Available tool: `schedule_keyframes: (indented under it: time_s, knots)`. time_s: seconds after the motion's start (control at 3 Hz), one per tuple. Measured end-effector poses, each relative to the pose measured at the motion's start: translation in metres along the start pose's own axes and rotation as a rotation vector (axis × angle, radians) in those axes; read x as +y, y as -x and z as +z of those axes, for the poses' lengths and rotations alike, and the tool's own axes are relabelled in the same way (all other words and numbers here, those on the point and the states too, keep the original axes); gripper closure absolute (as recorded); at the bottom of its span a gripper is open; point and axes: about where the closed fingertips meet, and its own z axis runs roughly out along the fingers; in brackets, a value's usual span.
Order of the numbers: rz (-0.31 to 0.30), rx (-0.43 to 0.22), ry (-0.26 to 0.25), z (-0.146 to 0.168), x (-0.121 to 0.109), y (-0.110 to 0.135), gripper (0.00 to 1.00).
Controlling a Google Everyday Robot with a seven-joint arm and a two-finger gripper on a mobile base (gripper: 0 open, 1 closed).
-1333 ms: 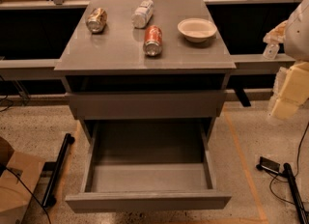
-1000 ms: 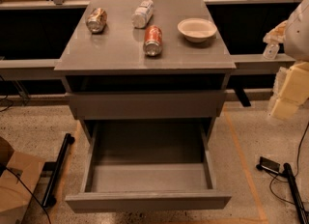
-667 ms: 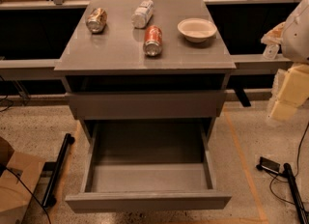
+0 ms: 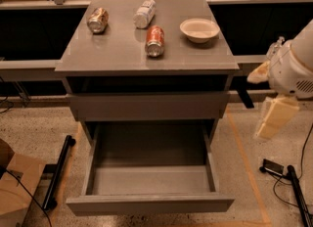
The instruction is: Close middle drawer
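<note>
Matte-grey handle-less middle drawer (image 4: pixel 149 204), lower centre, pulled out: rigid, likely free-sliding; push front centre. Cream pincer (image 4: pixel 274 118) right edge, opening cannot tell.

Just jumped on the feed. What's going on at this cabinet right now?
The middle drawer of the grey cabinet is pulled far out and looks empty; it has not yet been closed. The robot's gripper hangs to the right of the cabinet, level with the drawers and touching nothing. On the cabinet top lie two cans and a bottle, with a bowl beside them.
</note>
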Motion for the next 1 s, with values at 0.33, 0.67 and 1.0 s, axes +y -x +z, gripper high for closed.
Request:
schedule_keyframes:
  time_s: [0.33, 0.67, 1.0]
  knots:
    - [0.007, -0.015, 0.056, 0.055, 0.001, -0.024, 0.42]
    - [0.097, -0.026, 0.122, 0.118, 0.001, -0.057, 0.73]
    - [0.091, -0.024, 0.117, 0.114, 0.001, -0.055, 0.95]
